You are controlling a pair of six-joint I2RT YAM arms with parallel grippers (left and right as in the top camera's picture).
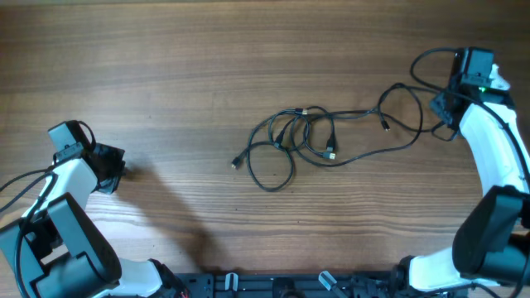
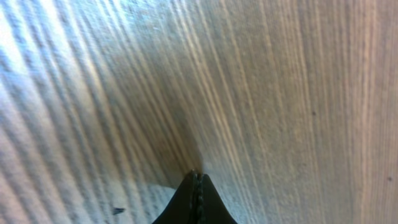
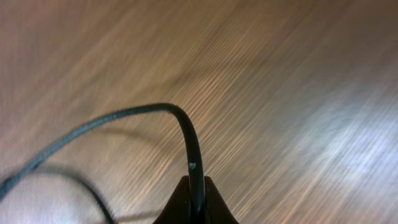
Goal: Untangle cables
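Both pincers are shut: the right pincer [image 3: 196,190] nips one strand of the thin black flexible cables [image 1: 302,136] at the far right of the pale wooden bench [image 1: 166,66], while the left pincer [image 2: 196,186] holds nothing, well apart on the left. The tangle lies mid-bench in loose overlapping loops, with small plugs poking out. Such cord looks light, limp and a little springy; it should slide easily but snag at crossings. A free plug end or an outer loop seems the best hold, not the knotted middle.
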